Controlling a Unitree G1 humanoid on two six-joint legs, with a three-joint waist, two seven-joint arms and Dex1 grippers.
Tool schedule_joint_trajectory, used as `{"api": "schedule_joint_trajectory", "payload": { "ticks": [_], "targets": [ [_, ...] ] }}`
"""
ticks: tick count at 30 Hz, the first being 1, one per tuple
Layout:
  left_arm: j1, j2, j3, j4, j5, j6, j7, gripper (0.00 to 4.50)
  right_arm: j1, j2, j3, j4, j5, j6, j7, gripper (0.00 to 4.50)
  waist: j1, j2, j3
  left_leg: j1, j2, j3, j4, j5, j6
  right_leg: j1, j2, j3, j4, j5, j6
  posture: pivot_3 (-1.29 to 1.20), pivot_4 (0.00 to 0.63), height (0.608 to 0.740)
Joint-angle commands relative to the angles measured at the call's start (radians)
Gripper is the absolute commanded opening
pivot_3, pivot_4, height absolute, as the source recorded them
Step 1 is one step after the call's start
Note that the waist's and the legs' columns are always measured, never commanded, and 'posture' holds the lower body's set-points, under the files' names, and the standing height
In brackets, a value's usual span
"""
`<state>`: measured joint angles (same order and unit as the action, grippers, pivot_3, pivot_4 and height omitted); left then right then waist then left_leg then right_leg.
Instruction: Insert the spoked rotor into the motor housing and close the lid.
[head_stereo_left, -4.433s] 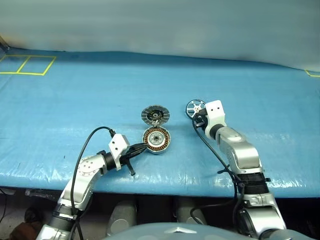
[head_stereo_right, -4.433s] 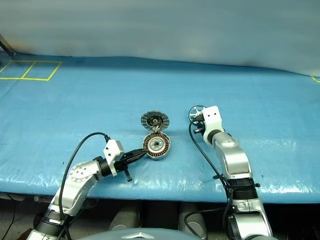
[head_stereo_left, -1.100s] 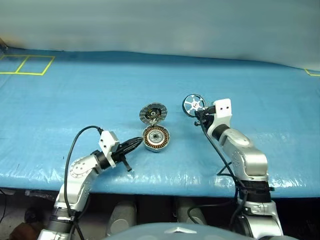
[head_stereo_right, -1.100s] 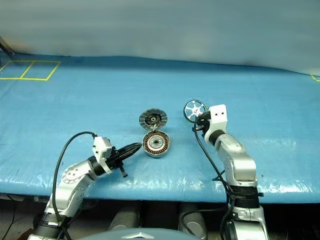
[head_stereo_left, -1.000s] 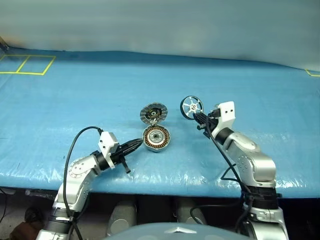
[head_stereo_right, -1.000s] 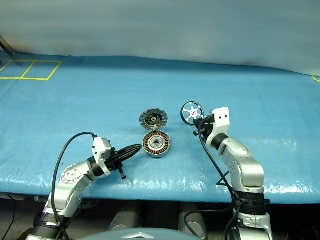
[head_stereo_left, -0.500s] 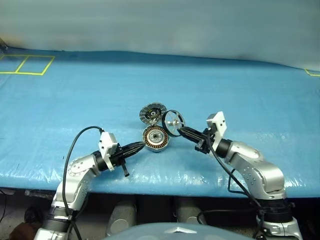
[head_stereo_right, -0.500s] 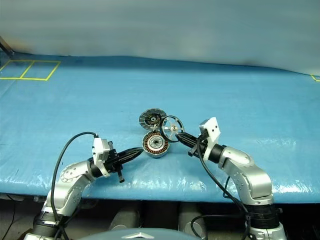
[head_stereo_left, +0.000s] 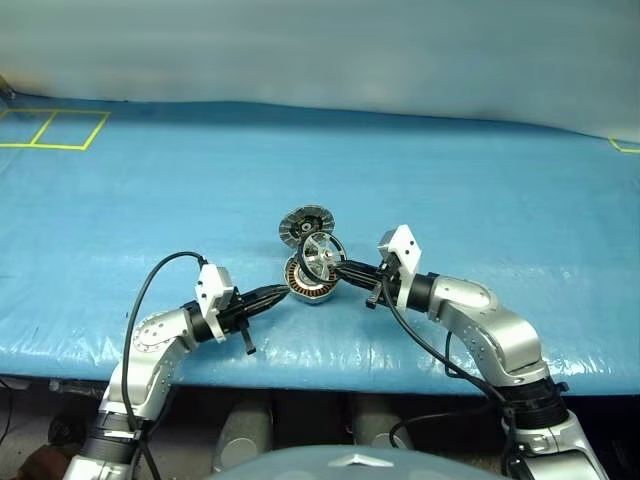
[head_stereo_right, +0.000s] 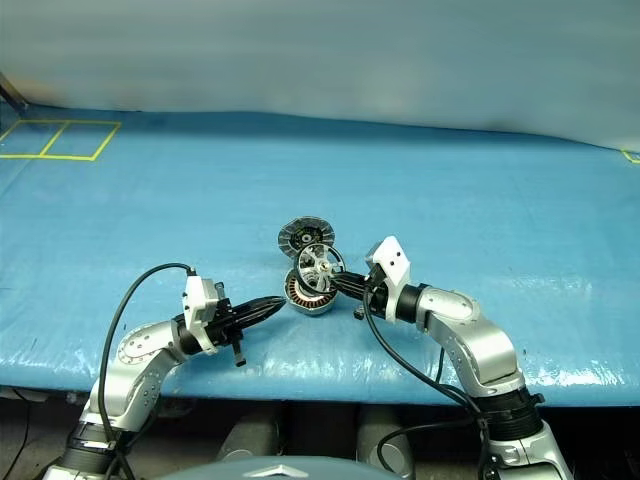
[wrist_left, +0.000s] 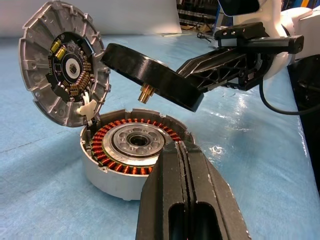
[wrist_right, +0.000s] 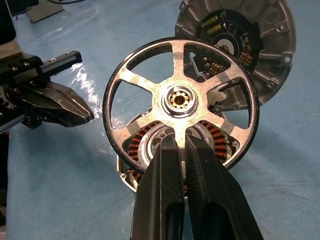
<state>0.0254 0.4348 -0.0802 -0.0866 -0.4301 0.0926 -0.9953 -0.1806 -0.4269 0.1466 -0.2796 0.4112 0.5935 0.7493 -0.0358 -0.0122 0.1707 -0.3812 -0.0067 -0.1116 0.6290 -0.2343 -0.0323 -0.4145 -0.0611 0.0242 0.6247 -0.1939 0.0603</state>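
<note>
Between the right gripper's (wrist_right: 180, 142) closed fingers sits one spoke of the spoked rotor (wrist_right: 181, 100), pinched near the hub so the wheel stands out beyond the fingertips, tilted and off the table. Just past and below the rotor lies the motor housing (wrist_left: 131, 150), open side up, its copper windings and central hub showing through the spokes in the right wrist view. Beyond the housing, on the side away from this gripper, the lid (wrist_left: 65, 62) stands swung back on its hinge, finned inner face toward the rotor, so the opening is free.

From the left wrist view the rotor hangs slanted above the housing with its short brass shaft (wrist_left: 145, 93) pointing down and off to one side of the hub bore. The step in hand looks like seating the rotor, and the care lies in two things: levelling the wheel so its rim runs parallel to the housing's top edge, and bringing that shaft over the bore before lowering. Coming down tilted would likely catch the rim on the windings or on the lid's hinge tab.

Across the housing, the left gripper (wrist_left: 186, 150) has its fingers pressed together on nothing, tips close to the can's wall; whether they touch it is unclear. It seems placed to steady the housing against sliding on the blue table cover (head_stereo_left: 150, 200).
</note>
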Motion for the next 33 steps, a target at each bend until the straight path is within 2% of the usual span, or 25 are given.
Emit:
{"api": "schedule_joint_trajectory", "payload": {
  "ticks": [1, 9, 33],
  "targets": [
    [0.001, 0.006, 0.008, -0.032, 0.009, -0.011, 0.01, 0.0, -0.019, 0.001, 0.005, -0.005, -0.018, -0.05, 0.006, 0.04, 0.0, 0.0, 0.0, 0.0, 0.0, 0.0, 0.0, 0.0, 0.0, 0.0, 0.0, 0.0, 0.0, 0.0, 0.0, 0.0, 0.15, 0.74],
    [0.01, -0.002, 0.018, -0.035, 0.018, -0.027, 0.033, 0.0, -0.028, -0.013, 0.042, 0.017, -0.074, -0.076, 0.012, 0.04, 0.0, 0.0, 0.0, 0.0, 0.0, 0.0, 0.0, 0.0, 0.0, 0.0, 0.0, 0.0, 0.0, 0.0, 0.0, 0.0, 0.15, 0.74],
    [0.03, -0.02, 0.014, -0.013, 0.035, -0.074, 0.075, 0.0, -0.047, -0.014, 0.094, 0.029, -0.112, -0.067, 0.034, 0.04, 0.0, 0.0, 0.0, 0.0, 0.0, 0.0, 0.0, 0.0, 0.0, 0.0, 0.0, 0.0, 0.0, 0.0, 0.0, 0.0, 0.15, 0.74]
  ]
}}
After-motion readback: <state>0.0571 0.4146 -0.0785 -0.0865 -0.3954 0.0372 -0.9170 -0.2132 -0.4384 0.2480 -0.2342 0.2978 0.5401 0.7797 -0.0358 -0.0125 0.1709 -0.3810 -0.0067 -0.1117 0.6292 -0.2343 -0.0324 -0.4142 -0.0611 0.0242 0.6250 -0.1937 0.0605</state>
